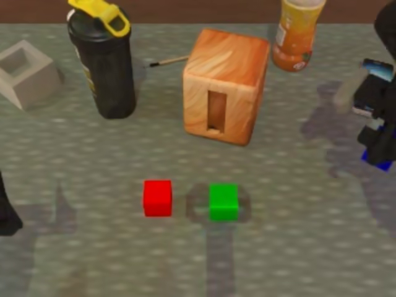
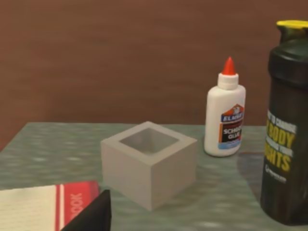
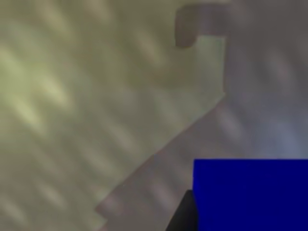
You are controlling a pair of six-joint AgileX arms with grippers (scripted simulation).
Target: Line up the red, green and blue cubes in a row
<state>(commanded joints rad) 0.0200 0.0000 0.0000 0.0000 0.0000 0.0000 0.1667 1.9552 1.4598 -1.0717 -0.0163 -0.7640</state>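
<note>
The red cube [image 1: 158, 198] and the green cube [image 1: 223, 202] sit side by side in the middle of the table, a small gap between them. At the table's right edge my right gripper [image 1: 378, 154] is shut on the blue cube [image 1: 378, 163], held above the table. The right wrist view shows the blue cube [image 3: 250, 192] close up, with one dark finger [image 3: 185, 215] against its side. My left gripper [image 1: 6, 216] is parked at the left edge, open; one of its fingers [image 2: 94, 216] shows in the left wrist view, holding nothing.
A large wooden box with a slot [image 1: 226, 86] stands behind the cubes. A black shaker bottle [image 1: 102, 62] and a grey hollow block [image 1: 25, 71] are at the back left, an orange bottle [image 1: 297, 34] at the back right. A glue bottle [image 2: 224, 115] and a red-and-white book [image 2: 38, 207] stand near the left arm.
</note>
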